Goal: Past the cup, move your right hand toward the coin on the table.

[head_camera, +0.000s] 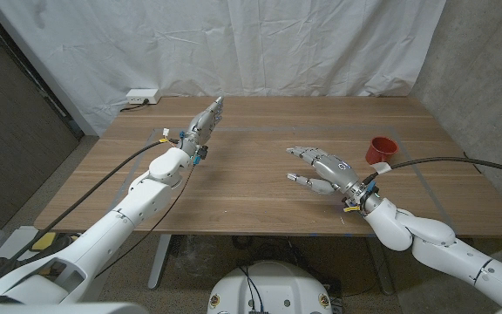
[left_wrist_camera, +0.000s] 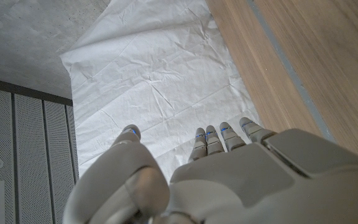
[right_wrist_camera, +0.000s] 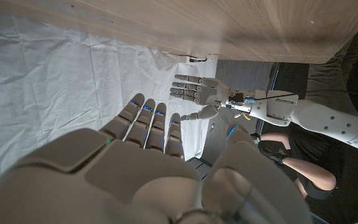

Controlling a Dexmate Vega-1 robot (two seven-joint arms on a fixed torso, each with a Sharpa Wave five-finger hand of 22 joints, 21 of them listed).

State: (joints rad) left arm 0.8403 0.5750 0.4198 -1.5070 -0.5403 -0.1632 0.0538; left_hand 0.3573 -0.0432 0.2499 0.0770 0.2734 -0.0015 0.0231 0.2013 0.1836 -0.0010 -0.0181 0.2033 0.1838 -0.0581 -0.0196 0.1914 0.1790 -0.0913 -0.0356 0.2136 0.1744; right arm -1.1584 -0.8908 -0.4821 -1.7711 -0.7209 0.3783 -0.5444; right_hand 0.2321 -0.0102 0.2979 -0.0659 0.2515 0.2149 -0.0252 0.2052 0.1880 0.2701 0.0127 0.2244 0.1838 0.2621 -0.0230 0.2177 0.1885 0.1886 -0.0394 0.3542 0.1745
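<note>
Starting nearest the robot, the right hand (head_camera: 325, 171) is seen over the front half of the table (head_camera: 260, 205), back upward, fingers close together and reaching toward 10 o'clock, with nothing held in it. It hovers well above the wood.

The red cup (head_camera: 381, 150) stands upright near this hand, at about 2 o'clock from it and apart from it, close to the table's right edge. The cup is judged light and easily tipped, so the wrist and the cable along the forearm are best kept off it.

The coin cannot be made out in any picture. It may be too small or too close in tone to the wood, so its place on the table is left unsaid. By judgement, a coin is small, thin, stiff and hard, light, and slippery on smooth wood. It lies flat, with no edge to get under, so it is best taken by its rim between the thumb and a fingertip, or slid to the table's edge first. For the reach asked here, a slow, low approach is called for.

Farther off, at about 10 o'clock from the right hand, the left hand (head_camera: 204, 123) is held raised with its fingers straight and pressed together, holding nothing.

On the table's far left corner a power strip (head_camera: 142, 94) is seen at 11 o'clock, before a white curtain (head_camera: 234, 44).
</note>
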